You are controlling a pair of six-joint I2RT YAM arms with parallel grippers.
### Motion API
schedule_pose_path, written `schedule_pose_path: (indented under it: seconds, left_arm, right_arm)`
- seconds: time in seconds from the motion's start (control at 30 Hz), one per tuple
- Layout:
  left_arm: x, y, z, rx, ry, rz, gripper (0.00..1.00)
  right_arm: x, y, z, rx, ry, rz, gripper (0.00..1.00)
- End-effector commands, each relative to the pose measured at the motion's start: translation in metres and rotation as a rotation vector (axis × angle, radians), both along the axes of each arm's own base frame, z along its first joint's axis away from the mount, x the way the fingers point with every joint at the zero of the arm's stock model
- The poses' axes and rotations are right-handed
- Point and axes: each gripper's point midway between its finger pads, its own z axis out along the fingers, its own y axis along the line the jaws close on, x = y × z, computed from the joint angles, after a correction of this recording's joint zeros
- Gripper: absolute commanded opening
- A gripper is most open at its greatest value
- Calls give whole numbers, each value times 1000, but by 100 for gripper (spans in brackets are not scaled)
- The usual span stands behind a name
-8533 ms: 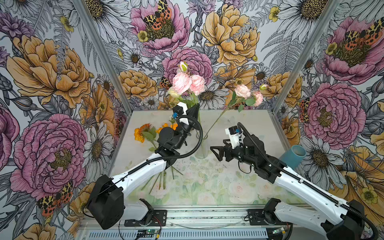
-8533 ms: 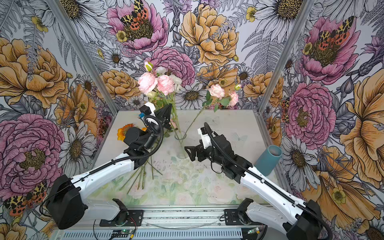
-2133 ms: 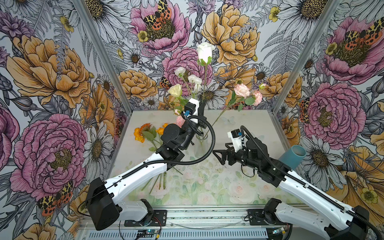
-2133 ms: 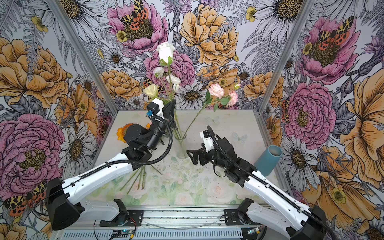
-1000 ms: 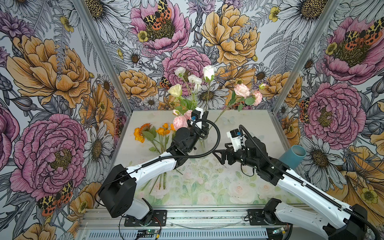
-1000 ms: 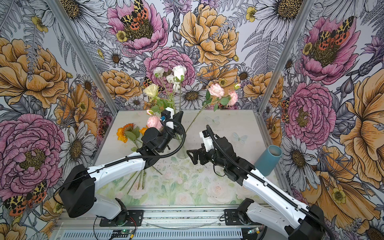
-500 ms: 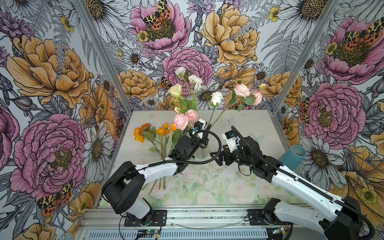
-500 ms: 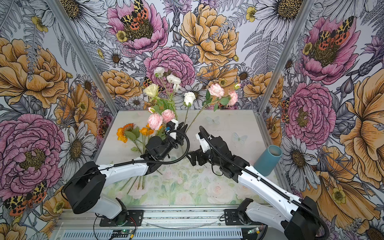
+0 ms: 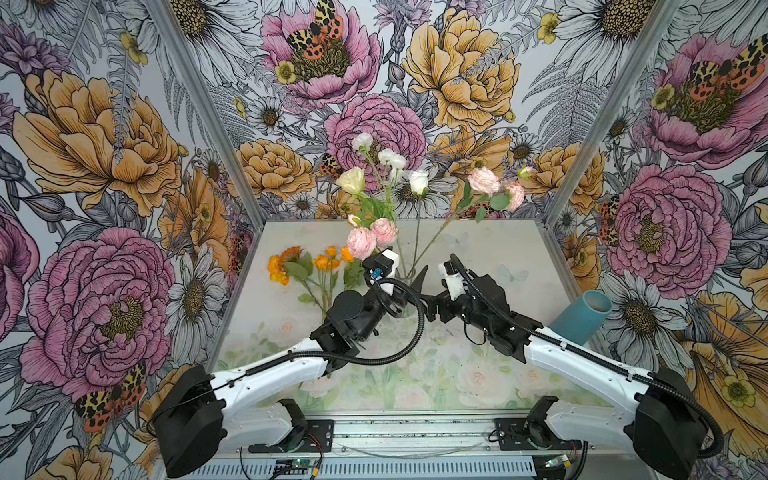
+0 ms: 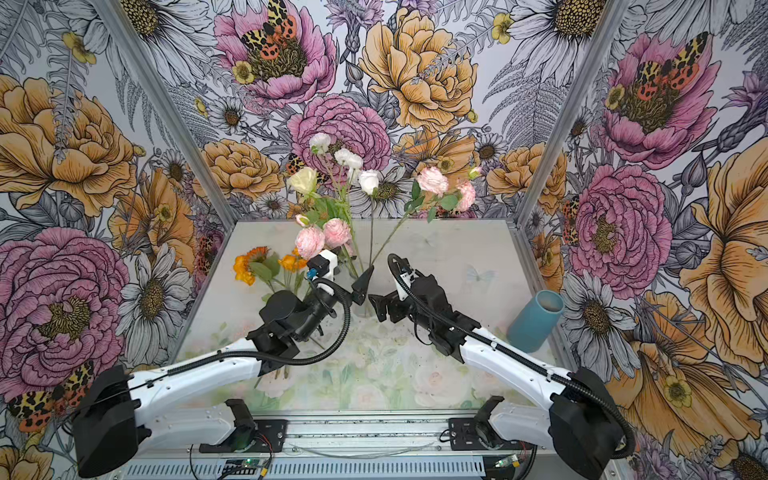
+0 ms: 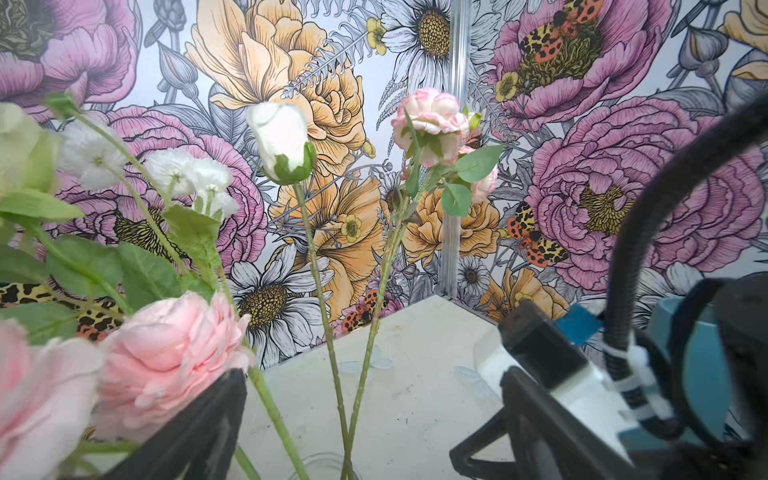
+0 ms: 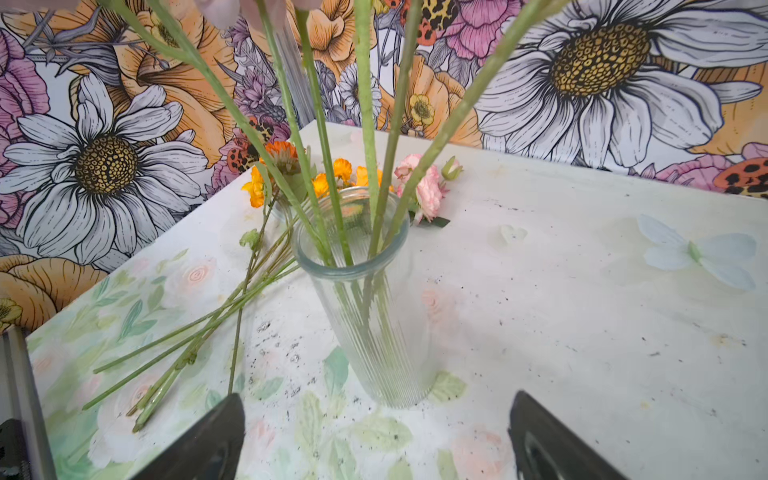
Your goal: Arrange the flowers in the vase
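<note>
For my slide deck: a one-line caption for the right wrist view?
Open right gripper before a ribbed clear glass vase of green stems; loose orange-bloomed flowers lie behind.

We stretch both arms in toward the middle, elbows low, wrists almost meeting. Our left gripper (image 10: 362,286) tilts upward, its jaws spread wide and empty. Our right gripper (image 12: 380,440) points across at it, angled slightly down, jaws equally wide apart, gripping nothing.

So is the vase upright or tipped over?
Upright: the vase stands on its base, flower stems rising from its open mouth.
</note>
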Motion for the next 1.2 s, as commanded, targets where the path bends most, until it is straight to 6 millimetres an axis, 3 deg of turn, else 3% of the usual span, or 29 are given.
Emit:
schedule_pose_path:
  seconds: [0.0, 0.2, 0.43, 0.73, 1.17]
  left_arm:
    - [-10, 30, -23, 74, 182, 71, 99]
    - [-47, 60, -41, 73, 435, -1, 99]
    - [-73, 34, -82, 131, 766, -184, 99]
    - [-72, 58, -87, 92, 742, -104, 99]
    - [-68, 65, -116, 124, 798, -72, 99]
  right_arm:
    - [18, 8, 21, 82, -109, -29, 100]
    - [25, 28, 14, 91, -195, 2, 100]
    - [40, 42, -4, 51, -275, 11, 100]
    - [64, 56, -18, 11, -315, -19, 100]
    - [87, 65, -4, 43, -411, -76, 99]
